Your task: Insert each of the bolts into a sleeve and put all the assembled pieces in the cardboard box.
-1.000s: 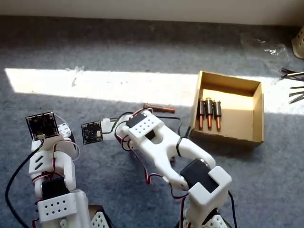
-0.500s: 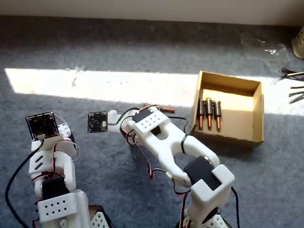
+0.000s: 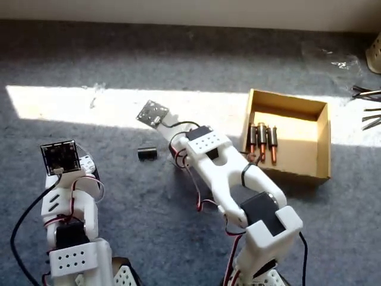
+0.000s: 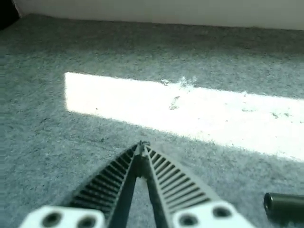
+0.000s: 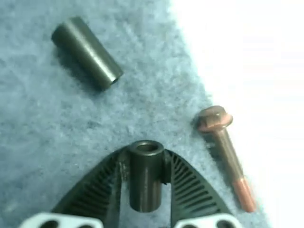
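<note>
In the right wrist view my right gripper [image 5: 145,154] is shut on a black sleeve [image 5: 144,180], held upright with its open end showing. On the carpet just beyond it lie a copper bolt [image 5: 224,142] and a second loose black sleeve [image 5: 87,52]. From above, the right arm [image 3: 209,150] stretches to the middle of the carpet, with a loose sleeve [image 3: 147,154] to its left. The cardboard box [image 3: 321,128] on the right holds three assembled pieces [image 3: 262,140]. My left gripper [image 4: 141,148] is shut and empty, well above the carpet, with a sleeve [image 4: 285,206] off to one side.
The left arm [image 3: 65,196] stands at the front left. A band of sunlight [image 3: 71,104] crosses the grey carpet. Dark tools [image 3: 366,92] and a white object [image 3: 375,53] lie at the far right edge, beyond the box.
The right arm has swung away from the left arm, toward the back and the box, uncovering a loose sleeve on the carpet. The left arm has shifted only slightly.
</note>
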Robot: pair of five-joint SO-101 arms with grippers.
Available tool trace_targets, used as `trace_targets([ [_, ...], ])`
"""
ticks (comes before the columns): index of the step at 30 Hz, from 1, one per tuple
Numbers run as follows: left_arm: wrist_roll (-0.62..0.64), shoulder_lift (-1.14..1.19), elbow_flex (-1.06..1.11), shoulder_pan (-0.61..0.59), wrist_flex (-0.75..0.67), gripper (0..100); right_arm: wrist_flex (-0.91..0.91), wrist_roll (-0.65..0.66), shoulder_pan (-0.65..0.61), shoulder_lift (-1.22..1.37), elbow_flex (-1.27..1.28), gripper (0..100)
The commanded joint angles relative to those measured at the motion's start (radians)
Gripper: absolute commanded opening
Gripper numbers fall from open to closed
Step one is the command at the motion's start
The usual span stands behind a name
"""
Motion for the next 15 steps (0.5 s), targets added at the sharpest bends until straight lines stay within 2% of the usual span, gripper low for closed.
trace_targets([
  [1, -0.044, -0.012, -0.008, 0.065, -0.018, 2, 0.051, -0.086, 0.021, -0.151, -0.039, 0.9],
  [6, -0.140, -0.012, 0.012, 0.130, -0.020, 1, 0.193, -0.147, 0.021, -0.326, -0.039, 0.9],
  [15, -0.140, -0.012, 0.016, 0.134, -0.020, 1, 0.285, -0.144, 0.022, -0.633, 0.038, 0.9],
])
